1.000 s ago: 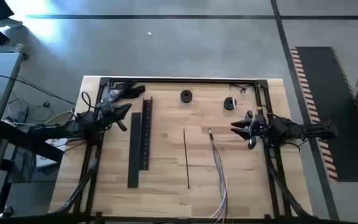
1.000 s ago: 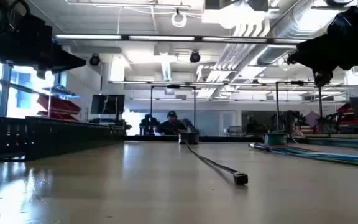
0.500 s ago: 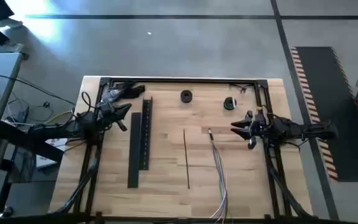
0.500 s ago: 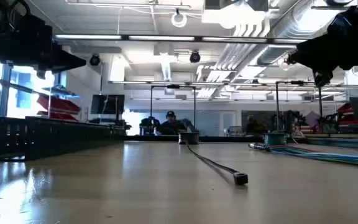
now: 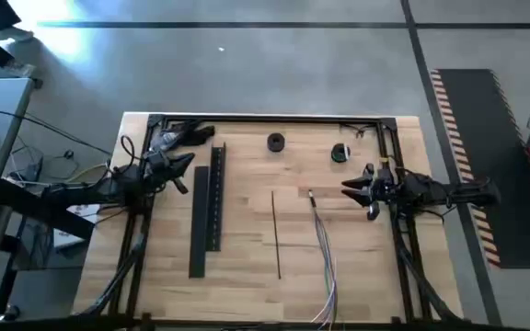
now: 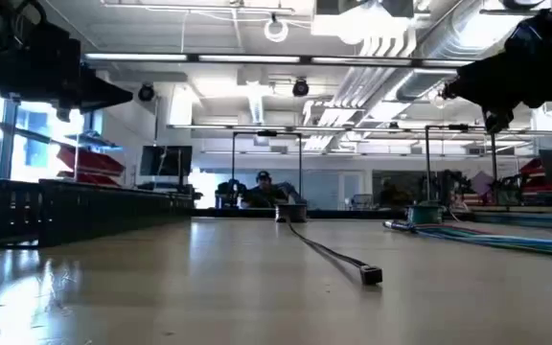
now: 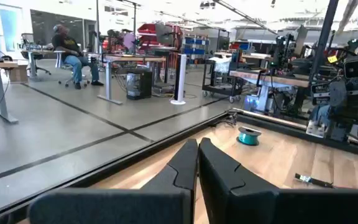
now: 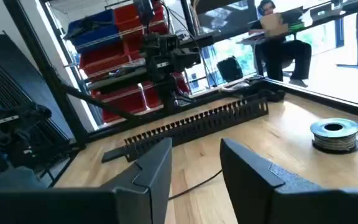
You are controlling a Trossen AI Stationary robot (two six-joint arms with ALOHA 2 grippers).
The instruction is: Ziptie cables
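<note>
Pale cables (image 5: 324, 250) on table, right pincer (image 5: 346, 188) near, parted

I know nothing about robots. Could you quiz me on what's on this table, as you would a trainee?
1. True or false: the left gripper is shut.
2. Which lies nearer the right gripper: A) the cables, B) the black slotted channel?
3. Fill in: the right gripper's fingers are ____.

Key: 1 true; 2 A; 3 open, and holding nothing.
</note>
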